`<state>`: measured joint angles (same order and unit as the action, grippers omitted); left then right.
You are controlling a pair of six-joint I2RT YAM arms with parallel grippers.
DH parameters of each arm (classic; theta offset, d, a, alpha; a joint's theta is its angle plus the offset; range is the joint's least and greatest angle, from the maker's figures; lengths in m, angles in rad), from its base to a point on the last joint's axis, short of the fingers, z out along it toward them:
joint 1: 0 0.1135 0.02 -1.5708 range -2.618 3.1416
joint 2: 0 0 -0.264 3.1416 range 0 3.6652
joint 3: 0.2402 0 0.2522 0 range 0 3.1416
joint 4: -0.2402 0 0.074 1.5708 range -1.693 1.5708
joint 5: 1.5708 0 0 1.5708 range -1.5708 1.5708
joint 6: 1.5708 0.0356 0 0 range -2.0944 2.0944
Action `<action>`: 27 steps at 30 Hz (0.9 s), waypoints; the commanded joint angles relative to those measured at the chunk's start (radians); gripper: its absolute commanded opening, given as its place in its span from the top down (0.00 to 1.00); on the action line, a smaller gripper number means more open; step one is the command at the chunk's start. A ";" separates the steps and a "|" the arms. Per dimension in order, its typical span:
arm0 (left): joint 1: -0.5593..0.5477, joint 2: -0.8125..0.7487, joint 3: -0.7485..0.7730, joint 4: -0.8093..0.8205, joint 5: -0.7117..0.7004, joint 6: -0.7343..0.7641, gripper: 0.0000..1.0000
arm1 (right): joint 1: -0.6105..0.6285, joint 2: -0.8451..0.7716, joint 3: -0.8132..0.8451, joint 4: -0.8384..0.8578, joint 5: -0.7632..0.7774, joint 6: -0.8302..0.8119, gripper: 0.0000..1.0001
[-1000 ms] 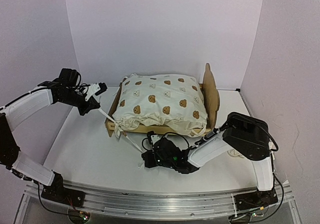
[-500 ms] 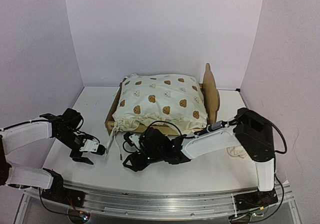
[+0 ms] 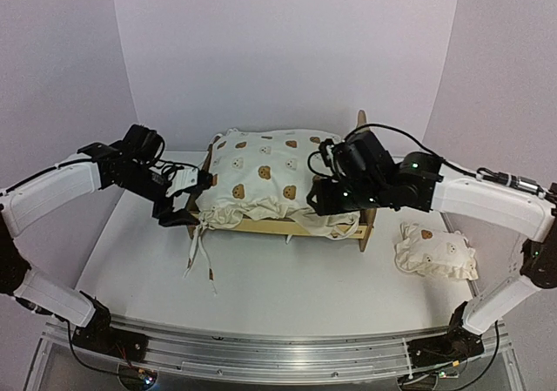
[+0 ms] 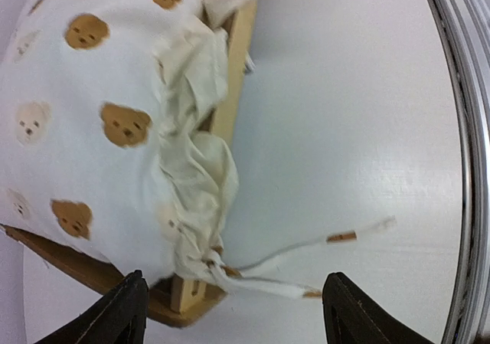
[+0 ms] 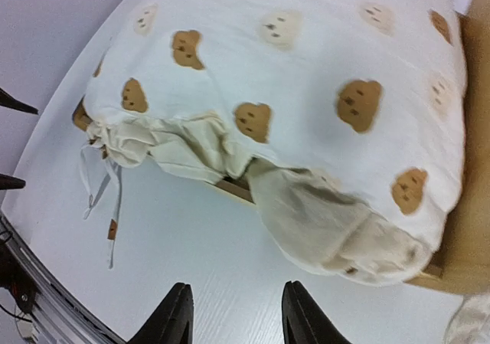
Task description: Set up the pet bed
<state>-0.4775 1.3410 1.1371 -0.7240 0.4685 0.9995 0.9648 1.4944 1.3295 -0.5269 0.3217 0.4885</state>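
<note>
The left claw point(image 3: 195, 201) stands with its two fingers wide apart and holds nothing; in its wrist view the dark fingertips point(image 4: 122, 309) frame the corner of the pet bed point(image 4: 236, 68) without touching it. The left arm comes in from the left side with a raised elbow; its white forearm points to the right, so the claw is just beside the near foot corner of the bed.

The right claw point(image 3: 320, 201) also has its fingers separated, with a smaller gap and nothing between them point(image 5: 233, 302). The right arm reaches in high from the right edge; its long white forearm runs toward the left, and the claw hangs over the near edge of the bed, pointing down and to the left.

The pet bed point(image 3: 278, 227) lies between the two claws on the white table point(image 3: 130, 273); its plywood headboard point(image 3: 362, 121) rises just behind the right claw. The cream bear-print cushion point(image 3: 261, 173) lies on the frame and covers the base; its bunched edge hangs over the near rail below the right claw point(image 5: 321, 221). The ties point(image 3: 198, 253) trail on the table below the left claw; one tie carries a small brown tab point(image 4: 341, 237), and I cannot tell whether it has writing. A ruffled bear-print pillow point(image 3: 435, 252) lies on the table, right of the right claw and apart from the bed.
</note>
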 commanded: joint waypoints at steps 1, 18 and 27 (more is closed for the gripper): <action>-0.159 0.121 0.121 0.197 0.032 -0.289 0.20 | -0.001 -0.093 -0.155 -0.183 0.115 0.201 0.59; -0.492 0.723 0.541 0.568 -0.165 -0.397 0.18 | -0.060 -0.253 -0.501 0.036 0.195 0.325 0.61; -0.493 0.813 0.624 0.503 -0.210 -0.406 0.69 | -0.105 -0.274 -0.528 0.041 0.135 0.272 0.61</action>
<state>-0.9722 2.1598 1.7136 -0.2073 0.2812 0.5948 0.8769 1.2497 0.8157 -0.5082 0.4702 0.7808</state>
